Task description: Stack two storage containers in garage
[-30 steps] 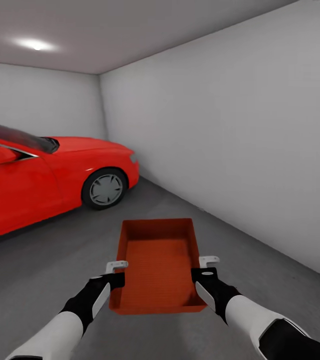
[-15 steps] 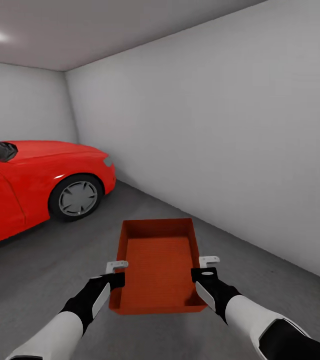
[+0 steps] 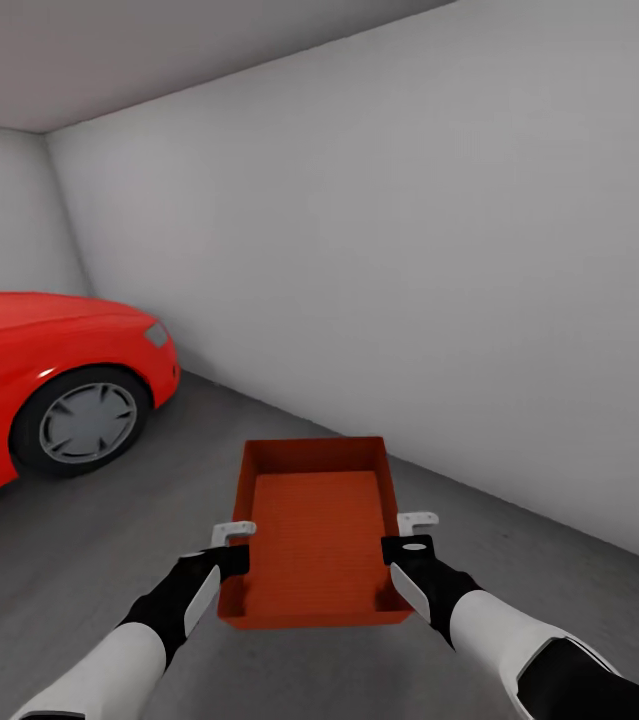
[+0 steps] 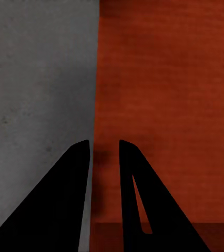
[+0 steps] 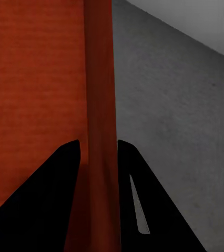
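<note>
Both tools pinch the thin side walls of the storage container: left tool, right tool. Above the floor, a wall may slip out.

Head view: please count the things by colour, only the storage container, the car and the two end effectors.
Orange-red: 1, the storage container
Red: 1, the car
Black: 2, the left end effector and the right end effector
Total: 4

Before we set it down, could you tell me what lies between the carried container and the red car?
In the head view, only bare dark grey floor lies between the storage container and the red car.
</note>
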